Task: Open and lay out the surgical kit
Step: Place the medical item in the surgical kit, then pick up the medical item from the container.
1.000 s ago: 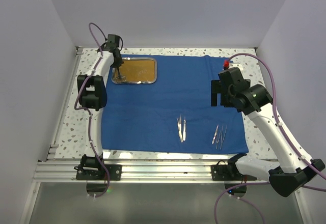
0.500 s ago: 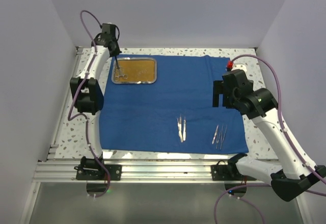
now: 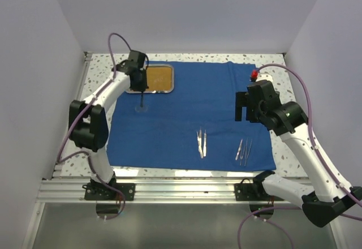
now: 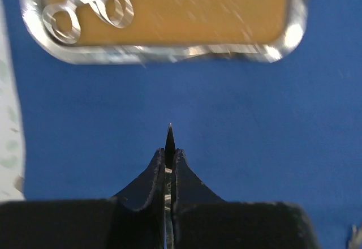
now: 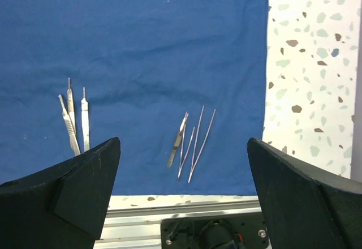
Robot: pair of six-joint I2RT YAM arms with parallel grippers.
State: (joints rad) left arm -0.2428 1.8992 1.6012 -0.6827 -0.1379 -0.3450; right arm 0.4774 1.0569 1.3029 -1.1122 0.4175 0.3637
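The royal-blue cloth (image 3: pixel 186 110) lies spread flat over the table. At its far left corner sits the steel tray (image 3: pixel 169 77) with an orange-brown base, seen close in the left wrist view as the tray (image 4: pixel 169 52), with ring-handled forceps (image 4: pixel 85 11) lying in it. Just in front of the tray my left gripper (image 3: pixel 139 87) (image 4: pixel 168 153) is shut on a thin silver instrument (image 3: pixel 141 106) that hangs down over the cloth. Its dark tip (image 4: pixel 169 136) pokes past the jaws. My right gripper (image 3: pixel 247 104) (image 5: pixel 182 141) hovers open above the tweezers (image 5: pixel 192 138); the scalpels (image 5: pixel 73 121) lie to their left.
Scalpels (image 3: pixel 201 141) and tweezers (image 3: pixel 244 150) lie near the cloth's front edge. The speckled tabletop (image 3: pixel 283 73) shows around the cloth. An aluminium rail (image 3: pixel 181 189) runs along the near edge, and white walls close in on three sides.
My left gripper lifted the thin instrument out of the tray's left end and carried it toward me and to the right, over the cloth. The right arm barely shifted.
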